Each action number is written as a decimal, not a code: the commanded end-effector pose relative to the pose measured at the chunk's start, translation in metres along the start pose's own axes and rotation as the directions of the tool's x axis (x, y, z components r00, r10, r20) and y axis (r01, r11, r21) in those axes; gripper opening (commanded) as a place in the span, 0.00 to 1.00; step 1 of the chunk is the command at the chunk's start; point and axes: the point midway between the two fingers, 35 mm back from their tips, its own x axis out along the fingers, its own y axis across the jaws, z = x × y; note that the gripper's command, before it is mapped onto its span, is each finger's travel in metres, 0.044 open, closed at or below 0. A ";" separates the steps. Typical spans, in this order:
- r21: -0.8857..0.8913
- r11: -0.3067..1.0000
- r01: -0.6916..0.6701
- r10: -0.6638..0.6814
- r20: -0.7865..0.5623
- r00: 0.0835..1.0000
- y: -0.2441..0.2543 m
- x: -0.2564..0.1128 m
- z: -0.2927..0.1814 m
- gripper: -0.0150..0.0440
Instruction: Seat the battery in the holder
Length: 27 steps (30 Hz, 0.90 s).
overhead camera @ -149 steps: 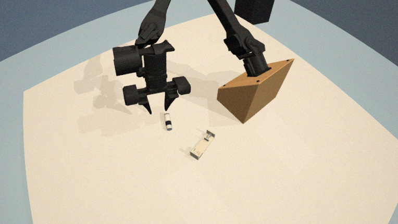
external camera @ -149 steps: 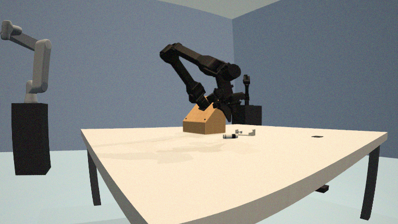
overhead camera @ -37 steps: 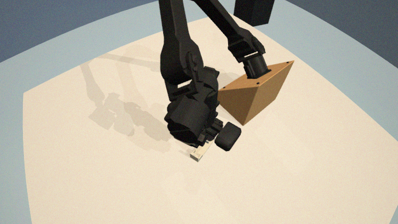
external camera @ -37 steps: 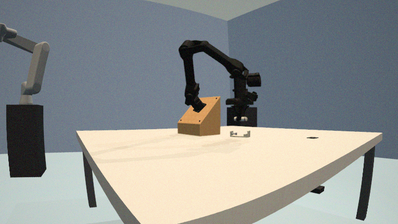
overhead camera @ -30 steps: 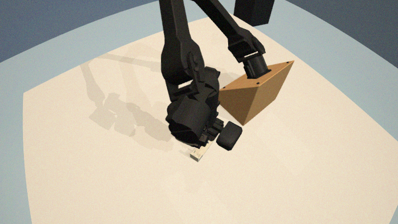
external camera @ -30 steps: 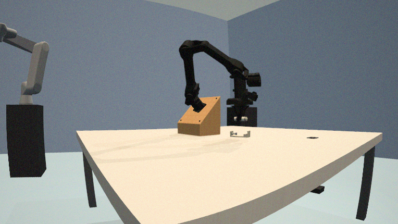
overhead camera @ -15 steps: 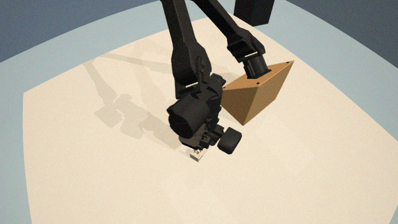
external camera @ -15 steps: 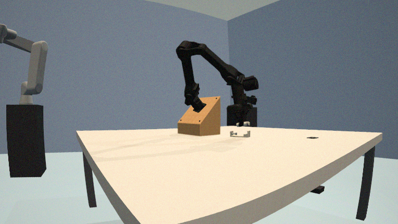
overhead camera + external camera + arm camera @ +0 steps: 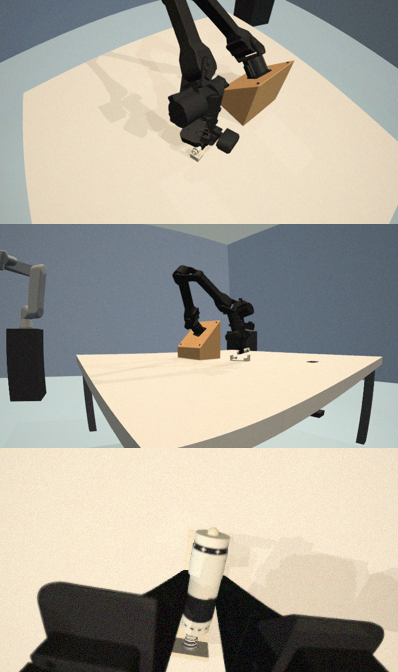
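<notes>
The white battery (image 9: 196, 150) (image 9: 244, 351) (image 9: 207, 570) has dark bands and a small terminal knob. My gripper (image 9: 241, 352) (image 9: 203, 579) is shut on its middle and holds it above the holder (image 9: 197, 158) (image 9: 248, 358) (image 9: 203, 650). In the exterior view the battery is tilted, terminal end higher, above the lip end; its flat end is lower, toward the spring (image 9: 234, 357) (image 9: 190, 642). In the wrist view the battery lies roughly along the holder's length, with the spring just beyond its flat end. Battery and fingers hide much of the holder.
A wooden wedge block (image 9: 239, 102) (image 9: 189, 353) carries the arm's base close behind the holder. A small flat black piece (image 9: 312, 361) lies on the table to the right in the exterior view. A grey arm (image 9: 37, 290) stands on a black pedestal beyond the table.
</notes>
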 end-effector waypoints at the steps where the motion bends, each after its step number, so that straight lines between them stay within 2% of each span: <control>1: -0.004 1.000 -0.007 0.007 0.020 1.000 0.001 0.002 -0.002 0.35; 27: -0.012 1.000 -0.022 0.023 0.162 0.986 0.003 0.013 -0.010 0.35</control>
